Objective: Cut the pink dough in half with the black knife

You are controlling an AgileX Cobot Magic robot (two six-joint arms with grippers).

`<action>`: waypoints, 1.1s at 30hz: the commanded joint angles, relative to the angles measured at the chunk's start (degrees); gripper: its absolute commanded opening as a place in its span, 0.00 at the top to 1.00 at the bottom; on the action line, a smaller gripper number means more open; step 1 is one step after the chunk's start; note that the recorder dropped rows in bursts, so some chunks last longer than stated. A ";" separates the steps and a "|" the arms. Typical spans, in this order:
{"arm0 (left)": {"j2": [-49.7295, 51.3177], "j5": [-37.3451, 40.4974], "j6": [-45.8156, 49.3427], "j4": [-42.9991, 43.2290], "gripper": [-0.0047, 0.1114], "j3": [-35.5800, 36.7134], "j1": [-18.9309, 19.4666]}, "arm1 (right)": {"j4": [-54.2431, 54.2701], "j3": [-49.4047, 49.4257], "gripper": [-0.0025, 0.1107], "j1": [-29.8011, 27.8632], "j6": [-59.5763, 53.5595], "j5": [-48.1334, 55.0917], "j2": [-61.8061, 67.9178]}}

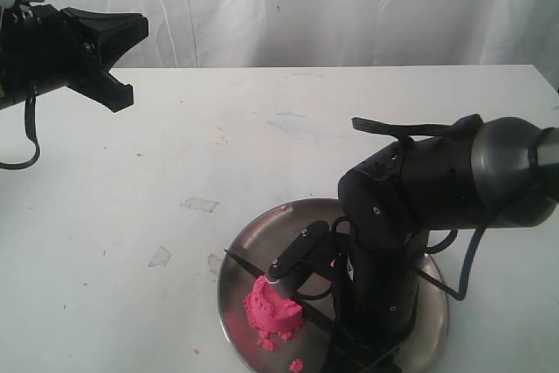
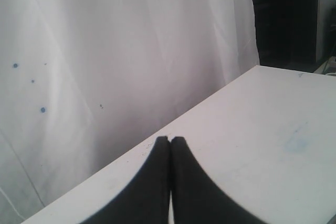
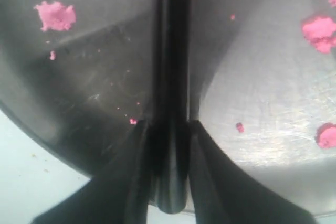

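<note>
**Near zone.** The right hand [image 3: 169, 124] is pointing down over the near half of the steel plate [image 1: 262, 238]. Its two fingers are pinching the handle of the black knife [image 3: 170, 51] between them. The knife is lying low across the plate, with its pointed tip reaching toward 10 o'clock, close to the rim. The pink dough [image 1: 275, 307] is sitting inside the plate at about 8 o'clock, as a lumpy mound with a dented top, and another pink piece is showing behind the right gripper. The blade is showing on either side of the mound, and its middle stretch is hidden in or behind the pink mass. Whether the mound is parted cannot be told. Loose pink crumbs [image 1: 296, 364] are lying on the plate at about 6 o'clock, just beside the mound, and more are showing scattered on the steel in the right wrist view. The right arm's dark wrist housing is hanging over the plate's 3 o'clock side and covering much of it.

**Middle zone.** The white surface [image 1: 262, 146] is carrying the plate. It is showing light soiling: a faint bluish smear toward 12 o'clock of the plate and a few pale patches at about 10 o'clock.

**Far zone.** The left hand [image 1: 112, 54] is hovering above the surface at the scene's 10 o'clock, well apart from the plate. In the left wrist view its fingertips [image 2: 161, 148] are pressing together, with nothing between them. A white curtain [image 1: 349, 6] is hanging along the far edge of the surface, and a few small blue specks are showing on it.
</note>
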 commanded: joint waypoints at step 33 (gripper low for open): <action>-0.58 -0.15 -0.43 0.80 0.96 0.25 0.18 | -13.23 0.00 0.98 0.02 12.95 -0.84 0.09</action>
